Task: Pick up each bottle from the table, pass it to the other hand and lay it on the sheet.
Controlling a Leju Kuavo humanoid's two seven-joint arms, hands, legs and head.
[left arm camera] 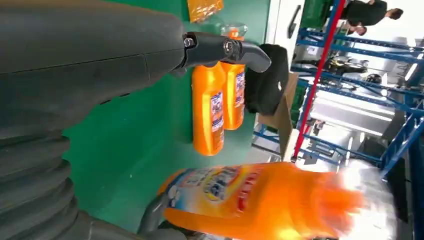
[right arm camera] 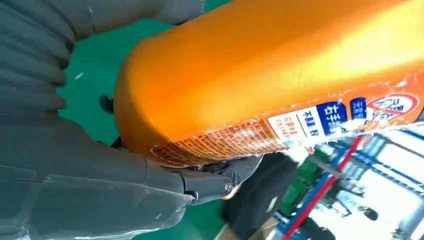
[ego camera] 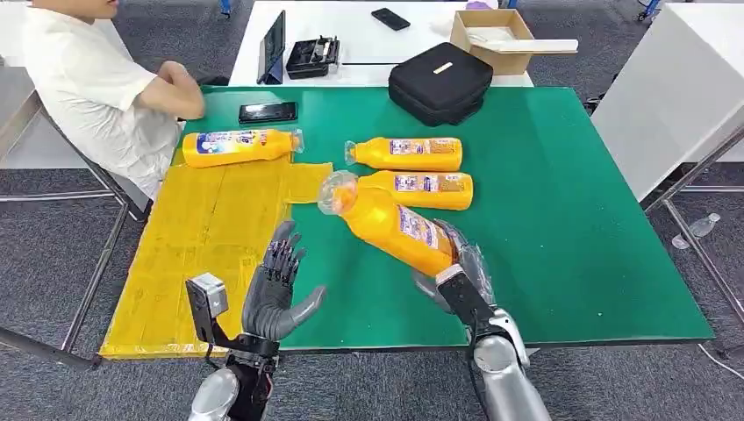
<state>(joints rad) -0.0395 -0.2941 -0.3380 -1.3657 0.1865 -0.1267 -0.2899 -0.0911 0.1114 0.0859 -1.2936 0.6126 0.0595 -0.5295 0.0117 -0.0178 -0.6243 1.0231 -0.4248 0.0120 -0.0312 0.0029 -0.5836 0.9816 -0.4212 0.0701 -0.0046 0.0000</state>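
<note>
holding bottle (ego camera: 397, 227) base in right hand (ego camera: 458, 266) fingers | left hand (ego camera: 279, 294) fingers spread, apart from it

The green bench (ego camera: 570, 219) carries a yellow sheet (ego camera: 202, 254) at nine o'clock, two orange bottles (ego camera: 412, 153) near centre, a black phone (ego camera: 268, 111) at eleven and a black case (ego camera: 439, 82) at twelve.

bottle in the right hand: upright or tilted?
Tilted. The right hand grips the held bottle by its base, off the green table, clear cap end slanting up toward the yellow sheet.
</note>
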